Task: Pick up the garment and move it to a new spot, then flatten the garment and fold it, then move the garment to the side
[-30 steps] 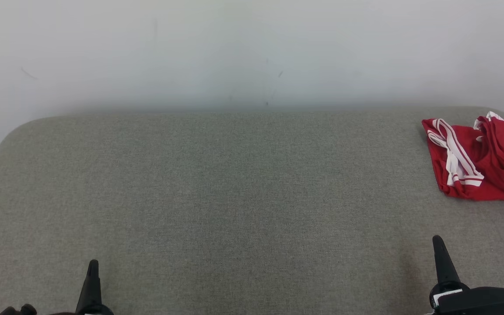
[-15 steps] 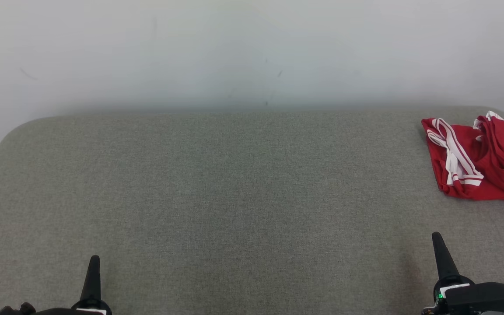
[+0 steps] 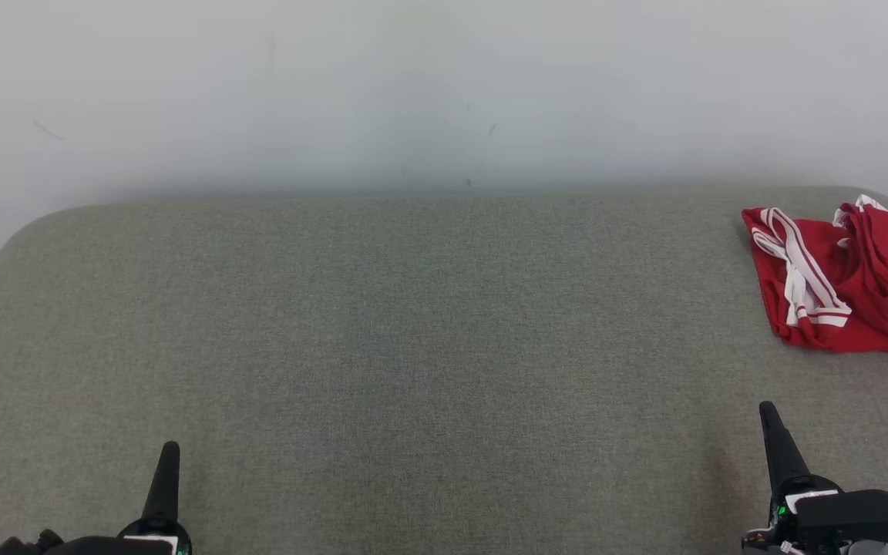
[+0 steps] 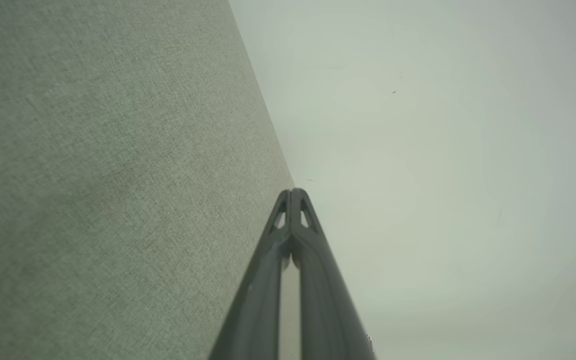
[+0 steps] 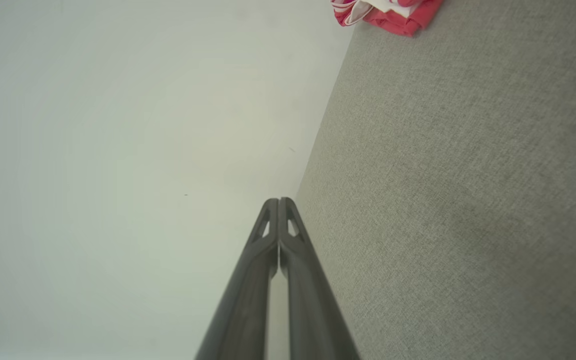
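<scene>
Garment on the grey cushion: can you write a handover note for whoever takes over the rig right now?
Left tool: shut, holding nothing, at the near left over the grey cushion.
Right tool: shut, holding nothing, at the near right, well short of the garment.
Garment: red with white trim, bunched up at the cushion's far right, partly cut off by the head view's edge. Nothing touches it.
Done: nothing that shows. The garment looks neither flat nor neatly folded.
Left: pick it up, move it to open cushion, flatten, fold, set aside.
</scene>
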You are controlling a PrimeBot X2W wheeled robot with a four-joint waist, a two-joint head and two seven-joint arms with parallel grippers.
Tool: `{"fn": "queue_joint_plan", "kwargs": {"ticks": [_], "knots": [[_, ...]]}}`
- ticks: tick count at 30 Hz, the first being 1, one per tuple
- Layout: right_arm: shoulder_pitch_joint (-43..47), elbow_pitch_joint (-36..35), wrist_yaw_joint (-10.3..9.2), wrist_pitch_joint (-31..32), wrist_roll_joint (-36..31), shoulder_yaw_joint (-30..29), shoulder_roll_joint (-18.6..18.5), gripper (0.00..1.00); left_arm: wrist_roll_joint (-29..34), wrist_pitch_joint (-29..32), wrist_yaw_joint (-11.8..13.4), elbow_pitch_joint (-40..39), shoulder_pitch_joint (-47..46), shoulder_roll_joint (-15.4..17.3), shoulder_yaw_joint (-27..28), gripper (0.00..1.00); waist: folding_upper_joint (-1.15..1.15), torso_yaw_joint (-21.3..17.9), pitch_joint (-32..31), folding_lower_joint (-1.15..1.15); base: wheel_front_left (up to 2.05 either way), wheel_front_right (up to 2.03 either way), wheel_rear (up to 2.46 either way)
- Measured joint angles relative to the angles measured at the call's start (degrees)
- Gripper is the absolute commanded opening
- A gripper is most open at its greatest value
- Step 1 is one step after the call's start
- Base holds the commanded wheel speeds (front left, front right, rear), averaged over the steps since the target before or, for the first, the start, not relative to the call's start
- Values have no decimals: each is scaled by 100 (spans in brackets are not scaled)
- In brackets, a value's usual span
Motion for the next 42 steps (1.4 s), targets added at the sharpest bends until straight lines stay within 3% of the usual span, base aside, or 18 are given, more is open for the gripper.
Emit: {"fn": "queue_joint_plan", "kwargs": {"ticks": [33, 42], "knots": [[-226, 87, 0, 359, 1352, -154, 83, 0, -1405, 371, -34, 58, -211, -56, 88, 0, 0, -20, 14, 0, 0, 0, 0], [-237, 94, 0, 398, 1457, -174, 94, 0, -1501, 403, -35, 63, -222, -60, 94, 0, 0, -21, 15, 0, 0, 0, 0]]}}
